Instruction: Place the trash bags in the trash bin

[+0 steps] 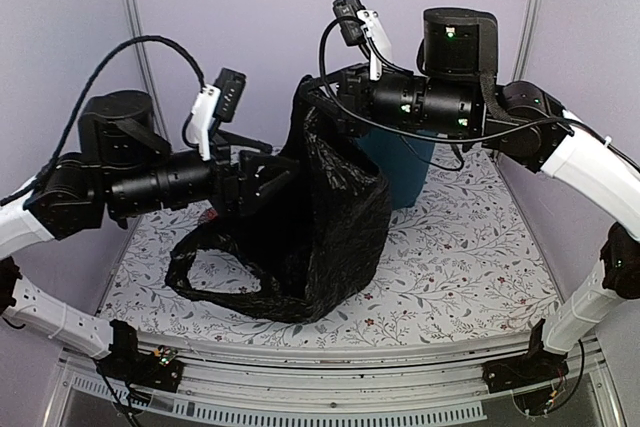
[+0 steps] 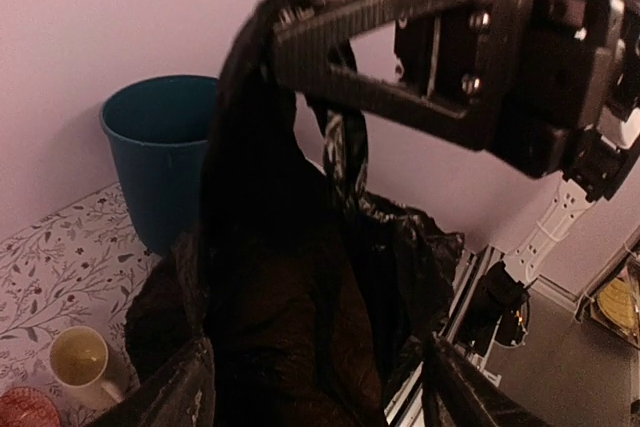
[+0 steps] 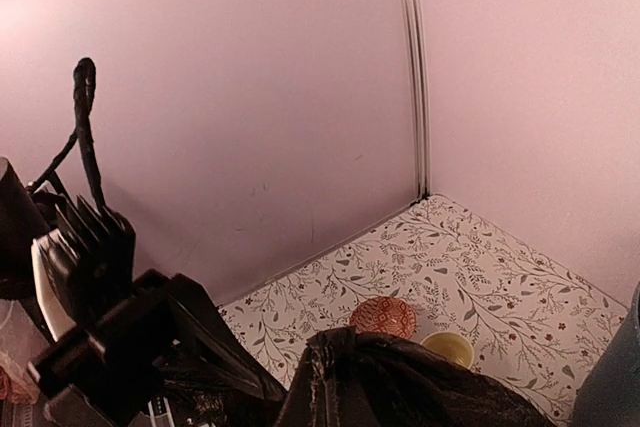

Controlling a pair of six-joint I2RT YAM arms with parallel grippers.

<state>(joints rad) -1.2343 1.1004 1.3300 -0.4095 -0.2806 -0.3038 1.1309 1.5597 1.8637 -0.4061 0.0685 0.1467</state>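
Black bag (image 1: 330, 217) before half-hidden teal bucket (image 1: 402, 177)

glossy, crinkly black plastic bag (image 1: 330, 217)

From where I stand no lettering, label or number is legible anywhere, and the left arm's base (image 1: 140, 359) is perhaps too small to tell.

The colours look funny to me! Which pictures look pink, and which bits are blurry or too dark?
Top external view: cool, even light, sharp, glints on the trash bag. Left wrist view: pinkish cast, the bag a dark mass with little detail, the mug soft. Right wrist view: pink too, bright glow at top left, the bag blurred near the lens.
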